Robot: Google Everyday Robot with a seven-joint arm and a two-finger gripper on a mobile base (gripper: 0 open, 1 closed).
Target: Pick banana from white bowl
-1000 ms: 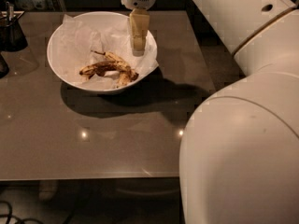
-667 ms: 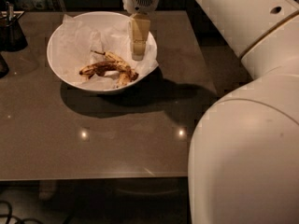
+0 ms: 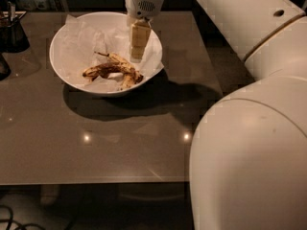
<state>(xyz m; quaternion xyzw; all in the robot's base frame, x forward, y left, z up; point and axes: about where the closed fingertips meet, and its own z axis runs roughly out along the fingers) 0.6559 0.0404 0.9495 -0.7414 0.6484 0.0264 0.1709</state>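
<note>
The banana (image 3: pixel 106 69) lies left-to-right in the white bowl (image 3: pixel 61 42) on the desk (image 3: pixel 96 143). The pincer (image 3: pixel 137 51) hangs above its right end; whether it is wide or narrow I cannot tell.

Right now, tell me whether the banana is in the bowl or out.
In: the banana lies on the paper inside the bowl, and the gripper hangs above the bowl's right side.

On the counter (image 3: pixel 96 147), upper left of centre: the white bowl (image 3: pixel 56 56), with paper (image 3: pixel 79 37) inside. In the bowl, low in the middle: the banana (image 3: pixel 100 71). Over the bowl's right part, right of the banana: the gripper (image 3: pixel 136 56), reaching down from the top edge. Far upper left, left of the bowl: dark containers (image 3: pixel 12 32). Across the right side and lower right: the arm (image 3: pixel 249 128).
</note>
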